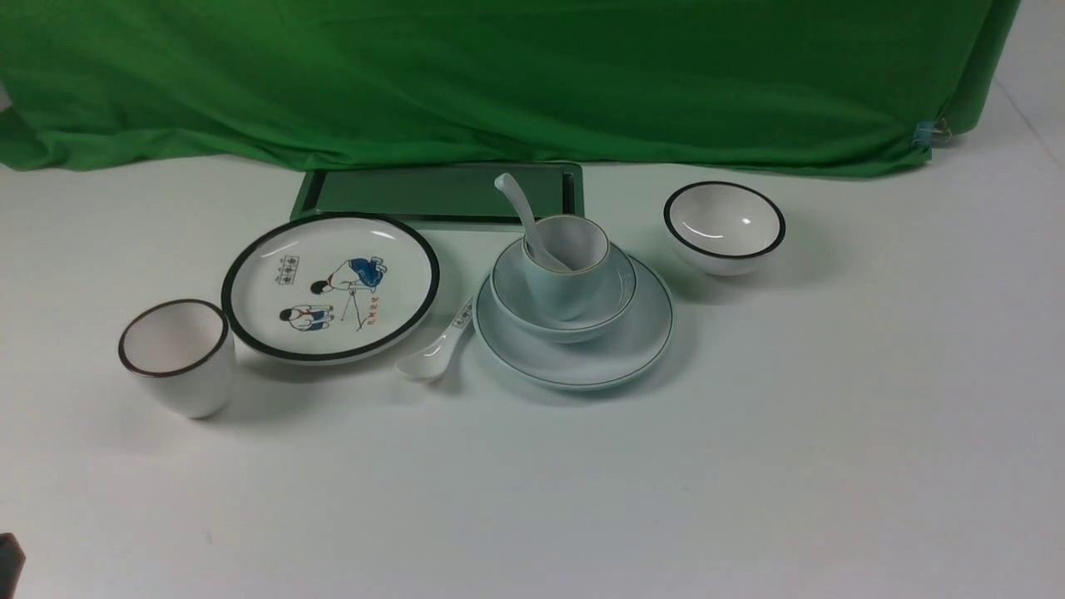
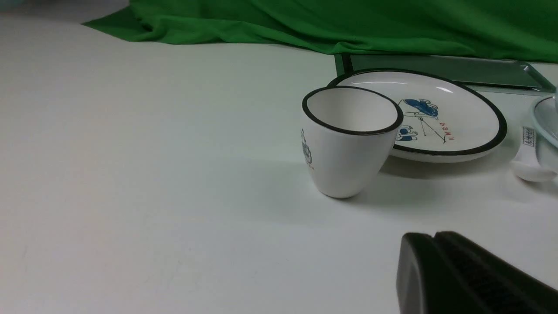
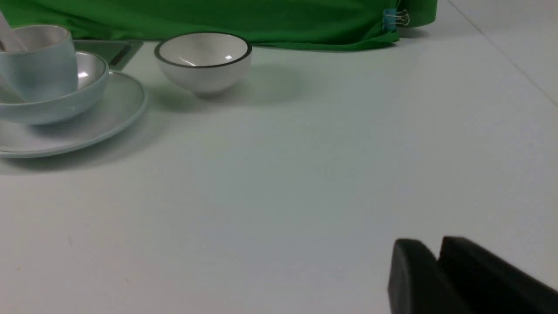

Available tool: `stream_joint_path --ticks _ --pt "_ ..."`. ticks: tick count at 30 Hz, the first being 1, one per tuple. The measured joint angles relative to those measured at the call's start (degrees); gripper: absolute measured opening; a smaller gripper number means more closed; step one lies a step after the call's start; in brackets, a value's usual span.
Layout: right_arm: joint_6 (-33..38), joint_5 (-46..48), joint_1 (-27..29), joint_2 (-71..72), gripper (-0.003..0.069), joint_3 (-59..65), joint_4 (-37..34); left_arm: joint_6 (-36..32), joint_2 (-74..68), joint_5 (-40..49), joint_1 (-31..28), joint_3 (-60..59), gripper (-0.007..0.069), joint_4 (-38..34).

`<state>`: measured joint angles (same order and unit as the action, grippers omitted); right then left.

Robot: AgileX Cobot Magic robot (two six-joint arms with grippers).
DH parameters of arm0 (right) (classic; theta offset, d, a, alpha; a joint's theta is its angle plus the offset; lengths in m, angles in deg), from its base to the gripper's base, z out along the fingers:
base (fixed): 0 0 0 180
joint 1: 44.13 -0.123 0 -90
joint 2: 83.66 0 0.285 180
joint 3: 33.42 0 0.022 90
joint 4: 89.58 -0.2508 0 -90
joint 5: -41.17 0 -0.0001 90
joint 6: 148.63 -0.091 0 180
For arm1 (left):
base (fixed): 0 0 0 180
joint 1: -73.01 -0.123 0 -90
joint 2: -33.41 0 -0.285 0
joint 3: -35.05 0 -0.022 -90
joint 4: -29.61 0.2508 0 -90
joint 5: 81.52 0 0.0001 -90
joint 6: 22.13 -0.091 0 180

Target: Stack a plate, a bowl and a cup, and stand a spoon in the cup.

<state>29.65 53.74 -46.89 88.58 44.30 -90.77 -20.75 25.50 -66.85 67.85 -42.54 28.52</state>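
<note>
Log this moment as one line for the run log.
stack: cup in bowl on plate | spoon standing in cup | left claw shut, empty | right claw empty, away from stack

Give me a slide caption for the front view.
Spoon standing in cup, stacked on bowl and plate.

the plate [image 1: 582, 362], bowl [image 1: 532, 312] and cup [image 1: 559, 287] look like glazed ceramic, pale blue-green with a soft satin sheen. the spoon [image 1: 517, 204] in the cup is glossy white ceramic. the black-rimmed white bowl [image 1: 724, 229] is shiny, with bright glints inside. the cartoon plate [image 1: 330, 285] is glossy with printed figures. the white cup [image 1: 177, 358] looks less shiny inside. the backdrop [image 1: 499, 75] is matt green cloth, creased. the surface [image 1: 666, 482] is smooth, matt white. the left end effector [image 2: 433, 237] looks like matt black plastic with a ribbed pad.
</note>
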Motion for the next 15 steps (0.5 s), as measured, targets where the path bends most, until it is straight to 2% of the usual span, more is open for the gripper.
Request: stream_joint_path --ticks 15 --pt "0.00 0.00 0.00 0.00 0.0154 0.00 0.00 -1.37 0.00 0.00 0.00 0.00 -0.0029 0.14"
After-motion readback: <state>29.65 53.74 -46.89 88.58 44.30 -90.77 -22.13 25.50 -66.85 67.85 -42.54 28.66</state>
